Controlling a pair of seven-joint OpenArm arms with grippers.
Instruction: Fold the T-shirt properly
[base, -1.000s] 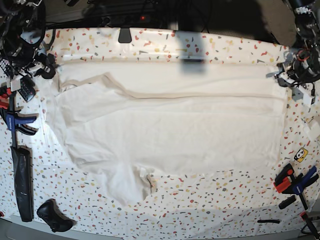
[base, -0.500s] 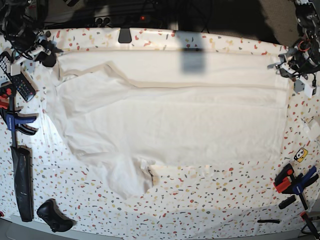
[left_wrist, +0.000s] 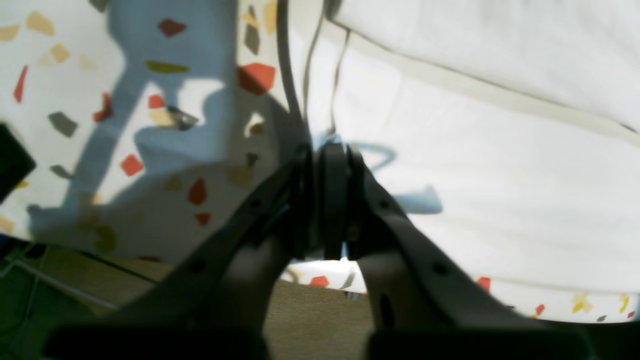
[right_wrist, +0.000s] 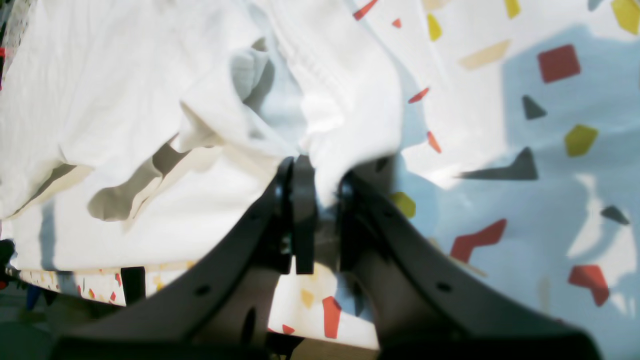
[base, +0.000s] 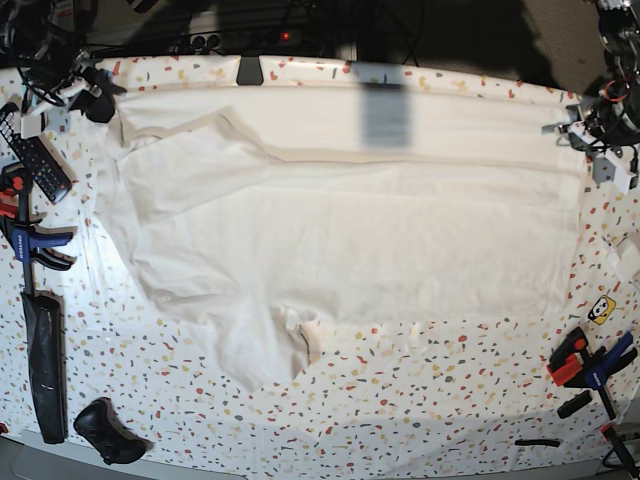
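Both arms were stretched out to the far corners. The left gripper (base: 590, 135) sat at about 2 o'clock in the base view, jaws pinched tight together in its wrist view (left_wrist: 325, 155). The right gripper (base: 92, 100) was over at 10 o'clock, jaws nearly closed with just a narrow gap in its own wrist view (right_wrist: 320, 175).

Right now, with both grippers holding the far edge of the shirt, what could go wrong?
1. The left gripper pinches only the thin edge of the T-shirt, so the cloth may slip out.
2. The right gripper holds bunched, wrinkled cloth, so the fold may come out uneven.
3. A sleeve lies spread toward the near side of the table and may drag crooked.
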